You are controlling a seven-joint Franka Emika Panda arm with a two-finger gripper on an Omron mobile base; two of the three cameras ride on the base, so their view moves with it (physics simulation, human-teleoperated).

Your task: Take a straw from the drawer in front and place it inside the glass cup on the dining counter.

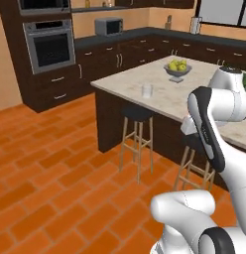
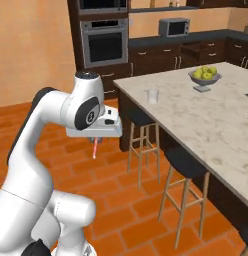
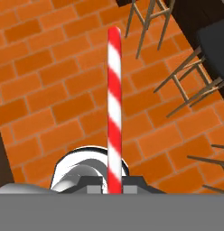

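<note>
From my remote seat I see the white arm folded back on itself, elbow high and forearm level, with the hand turned straight down over the orange brick floor [image 2: 71, 165]. The two-finger gripper [image 2: 96, 139] is clamped on the thin red-and-white striped straw [image 2: 95, 148], which hangs vertically below the hand; in the hand view the straw [image 3: 114, 108] runs up from between the dark finger tips [image 3: 93, 184], held near one end, its free end pointing at the bricks. The hand sits off the near corner of the large island with the beige veined marble top and dark wooden base [image 2: 196, 115], apart from it, beside the black-seated wooden stools [image 2: 141, 120]. The small clear glass cup [image 2: 153, 95] stands upright on that marble top near its long edge, well apart from the straw. Farther along the top sits a grey bowl of yellow-green fruit [image 2: 204, 76]. In the left base view the upper arm covers the hand, and the glass cup [image 1: 147, 90] shows near the island's front edge.
</note>
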